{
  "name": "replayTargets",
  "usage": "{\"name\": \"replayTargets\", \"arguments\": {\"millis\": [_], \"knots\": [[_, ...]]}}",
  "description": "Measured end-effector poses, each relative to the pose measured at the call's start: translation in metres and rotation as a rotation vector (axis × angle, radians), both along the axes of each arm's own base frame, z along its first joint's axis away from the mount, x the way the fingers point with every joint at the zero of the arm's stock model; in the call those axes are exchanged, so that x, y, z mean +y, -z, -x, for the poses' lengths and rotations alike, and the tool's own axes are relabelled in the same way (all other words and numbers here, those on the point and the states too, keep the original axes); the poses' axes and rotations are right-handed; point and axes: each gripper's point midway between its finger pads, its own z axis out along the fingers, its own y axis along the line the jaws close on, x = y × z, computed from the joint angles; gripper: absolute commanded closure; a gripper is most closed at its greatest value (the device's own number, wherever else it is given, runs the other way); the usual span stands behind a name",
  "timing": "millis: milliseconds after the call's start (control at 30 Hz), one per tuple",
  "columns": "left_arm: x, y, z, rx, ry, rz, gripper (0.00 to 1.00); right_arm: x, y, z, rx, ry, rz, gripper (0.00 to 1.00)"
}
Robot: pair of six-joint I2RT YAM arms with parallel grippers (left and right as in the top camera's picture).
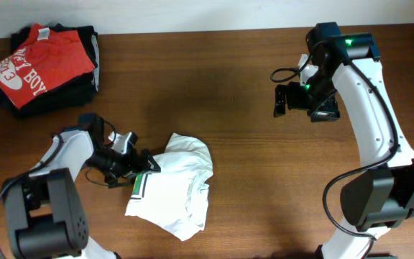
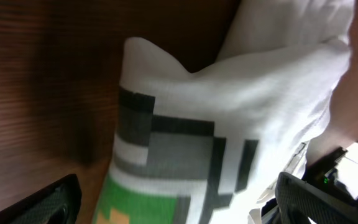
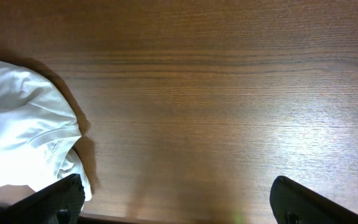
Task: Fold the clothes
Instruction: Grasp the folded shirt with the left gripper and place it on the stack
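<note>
The white T-shirt (image 1: 175,183) lies crumpled on the wooden table, its green-and-black square print (image 1: 138,185) at its left edge. My left gripper (image 1: 144,167) is open at that left edge, its fingers spread to either side of the print. In the left wrist view the print (image 2: 166,155) fills the space between the two open fingers (image 2: 179,205). My right gripper (image 1: 282,101) is open and empty, high at the back right, far from the shirt. The right wrist view shows the shirt's edge (image 3: 27,134) at far left.
A red T-shirt with white lettering (image 1: 36,65) lies on a stack of dark folded garments (image 1: 85,65) at the back left corner. The table's far edge meets a pale wall (image 1: 192,14).
</note>
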Motion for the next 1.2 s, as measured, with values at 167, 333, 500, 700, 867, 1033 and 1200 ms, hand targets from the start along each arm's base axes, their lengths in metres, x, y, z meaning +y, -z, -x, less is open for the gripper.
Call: {"name": "replayTargets", "arguments": {"millis": [167,333,500,700,867,1033,1200], "knots": [[-0.024,0.015,0.007,0.045,0.071,0.05,1.0,0.0,0.0,0.0,0.0,0.0,0.0,0.01],[-0.01,0.014,-0.01,0.084,-0.023,-0.074,0.99,0.0,0.0,0.0,0.0,0.0,0.0,0.01],[0.045,-0.031,-0.139,-0.319,-0.103,-0.384,1.0,0.0,0.0,0.0,0.0,0.0,0.0,0.01],[0.11,-0.086,-0.24,-0.757,-0.289,-0.727,0.99,0.0,0.0,0.0,0.0,0.0,0.0,0.01],[0.149,-0.19,-0.281,-0.967,-0.427,-0.927,0.99,0.0,0.0,0.0,0.0,0.0,0.0,0.01],[0.19,-0.228,-0.283,-1.011,-0.592,-0.954,0.98,0.0,0.0,0.0,0.0,0.0,0.0,0.01],[0.275,-0.19,-0.286,-0.953,-0.759,-1.009,0.66,0.0,0.0,0.0,-0.001,0.0,0.0,0.01]]}}
